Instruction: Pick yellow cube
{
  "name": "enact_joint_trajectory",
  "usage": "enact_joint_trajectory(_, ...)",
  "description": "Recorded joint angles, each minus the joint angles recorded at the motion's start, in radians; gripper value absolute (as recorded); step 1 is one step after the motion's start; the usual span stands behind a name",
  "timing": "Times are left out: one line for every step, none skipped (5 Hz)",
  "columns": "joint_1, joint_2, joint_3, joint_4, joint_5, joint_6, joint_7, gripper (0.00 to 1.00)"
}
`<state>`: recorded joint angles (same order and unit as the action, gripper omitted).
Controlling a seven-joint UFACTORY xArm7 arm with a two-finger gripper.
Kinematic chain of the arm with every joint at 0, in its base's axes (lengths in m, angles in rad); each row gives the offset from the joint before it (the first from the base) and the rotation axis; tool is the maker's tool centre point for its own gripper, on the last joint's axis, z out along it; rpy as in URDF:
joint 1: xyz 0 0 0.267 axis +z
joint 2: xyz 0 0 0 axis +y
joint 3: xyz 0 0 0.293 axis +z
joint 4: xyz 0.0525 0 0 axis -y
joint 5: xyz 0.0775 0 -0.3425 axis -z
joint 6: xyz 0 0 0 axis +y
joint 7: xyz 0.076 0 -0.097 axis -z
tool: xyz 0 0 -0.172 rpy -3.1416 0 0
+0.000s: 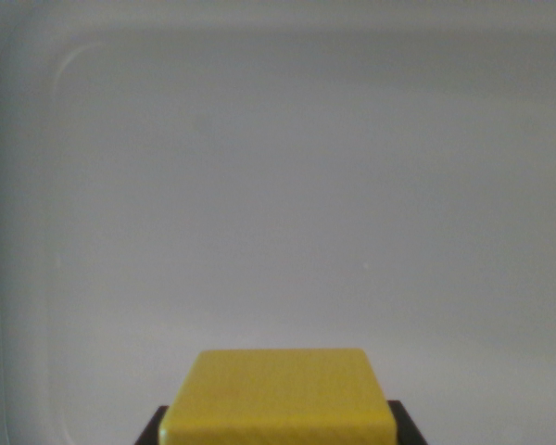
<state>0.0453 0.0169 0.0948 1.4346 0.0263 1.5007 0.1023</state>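
**Yellow cube at the jaws, grasped and lifted**

Nearest the lens, at 6 o'clock: yellow cube [278, 394], top face flat and level, lower edge cut off by the frame. Flanked at 5 and 7 o'clock by two dark corners, touching its sides, probably the fingers [406, 425] of the gripper [278, 428]. Little of them visible, but they are clenched on the cube.

Judged step: carrying the cube, after the grasp and lift. Cube centred between the dark corners, so alignment looks done. Next move calls for a firm hold while carrying, keeping the cube level to avoid slipping from the pads.

Pose, judged from the view: wrist high and close over the cube, camera looking forward across it.

Farther out, from 9 through 12 to 3 o'clock: pale grey tray [69, 65], bare, with a rounded raised rim curving at 10 o'clock.
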Motion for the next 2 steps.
enact_joint_trajectory(0.0000,0.000,0.000,0.000,0.0000,0.000,0.000,1.00)
enact_joint_trajectory(-0.0001,-0.003,0.000,0.004,0.0002,0.007,0.000,1.00)
